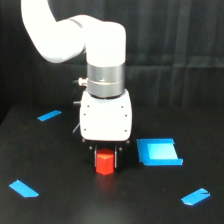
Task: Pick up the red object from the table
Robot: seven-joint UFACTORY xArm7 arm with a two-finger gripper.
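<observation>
A smooth white arm (75, 37) curves in from the upper part of the exterior view's left and ends in a brushed metal collar above a boxy white housing with rounded corners and small dark screw dots. Below that housing the gripper (105, 160) reaches down to the table (60, 200), a wide matte black surface that soaks up most of the light.

The red object (104, 162) sits right between the dark fingers (116, 156), a small red-orange block with flat facets and a plain, even finish. Its base appears to meet the table, though the black fingers and black surface blur together there, so contact with the pads is hard to confirm. The fingers stand close on either side of the block, narrowly bracketing it; whether they actually press on it cannot be told from this view.

Just to the exterior view's right of the gripper lies a flat blue square piece (159, 151), bright and slightly glossy, with a raised edge along its lower side. Three thin blue tape strips mark the table: one (49, 115) behind on the exterior view's left, one (23, 188) in front on that side, and one (195, 197) in front on the exterior view's right. A dark, softly folded backdrop hangs behind.
</observation>
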